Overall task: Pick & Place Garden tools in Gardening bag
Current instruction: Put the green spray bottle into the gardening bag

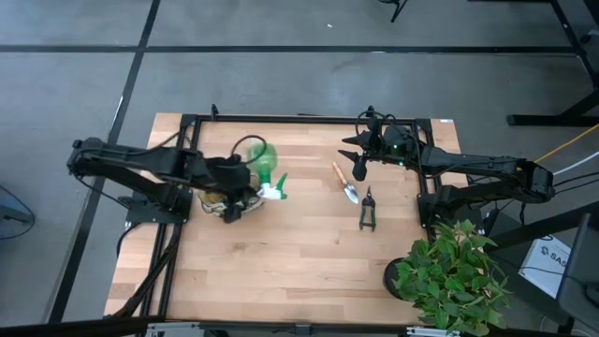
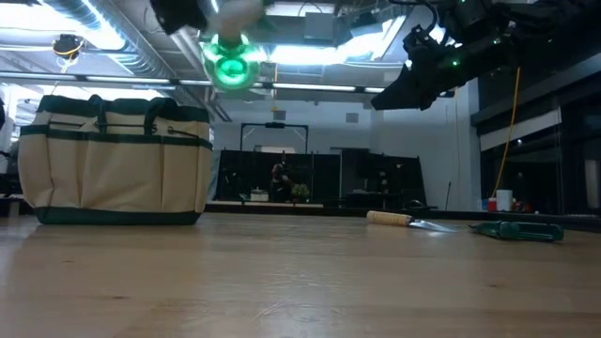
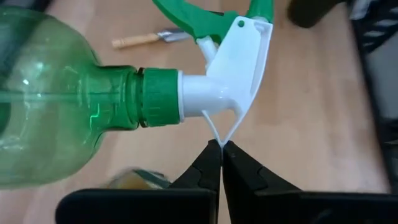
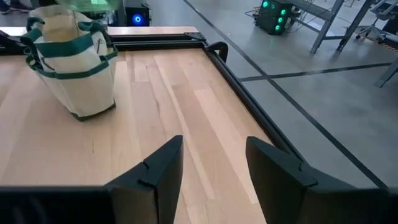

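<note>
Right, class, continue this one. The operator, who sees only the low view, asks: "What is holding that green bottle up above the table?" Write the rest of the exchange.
Observer: The left gripper, shut on a thin white tip of the spray bottle's sprayer head.
Operator: Is it over the bag?
Observer: From above, its body is off the gardening bag; the sprayer head sticks out past it.
Operator: And the right gripper?
Observer: The right gripper is open and empty, near the table's far edge, beyond the trowel.
</note>
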You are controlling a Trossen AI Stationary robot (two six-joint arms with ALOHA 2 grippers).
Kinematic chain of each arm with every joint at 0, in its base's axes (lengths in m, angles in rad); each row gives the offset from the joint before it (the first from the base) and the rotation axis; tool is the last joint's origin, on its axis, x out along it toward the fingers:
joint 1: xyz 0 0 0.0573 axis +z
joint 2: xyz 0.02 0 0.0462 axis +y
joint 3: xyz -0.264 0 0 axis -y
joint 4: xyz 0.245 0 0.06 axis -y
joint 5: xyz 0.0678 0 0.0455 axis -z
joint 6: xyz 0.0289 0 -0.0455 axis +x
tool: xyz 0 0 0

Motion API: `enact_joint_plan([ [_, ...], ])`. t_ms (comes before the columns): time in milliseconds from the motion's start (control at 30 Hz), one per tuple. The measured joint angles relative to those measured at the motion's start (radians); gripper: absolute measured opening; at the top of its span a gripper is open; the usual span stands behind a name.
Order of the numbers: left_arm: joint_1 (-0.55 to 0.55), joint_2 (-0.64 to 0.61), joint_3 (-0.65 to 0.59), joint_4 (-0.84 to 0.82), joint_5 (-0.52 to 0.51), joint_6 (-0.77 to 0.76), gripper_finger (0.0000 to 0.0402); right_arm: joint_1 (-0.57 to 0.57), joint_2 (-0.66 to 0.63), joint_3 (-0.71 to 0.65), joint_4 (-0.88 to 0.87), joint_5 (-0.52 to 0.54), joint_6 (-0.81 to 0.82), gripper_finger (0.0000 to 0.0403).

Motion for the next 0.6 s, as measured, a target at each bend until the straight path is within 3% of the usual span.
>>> enact_joint_plan([
  [333,-0.052,-0.161,0.000,-0.105,0.180,-0.267,0.0003,0.000,0.000,0.000,0.005,0.000,0.000,0.0179],
  [600,-0.109,-0.219,0.000,-0.227,0.214,-0.429,0.0003,0.000,0.000,0.000,0.005,0.000,0.000,0.0179],
])
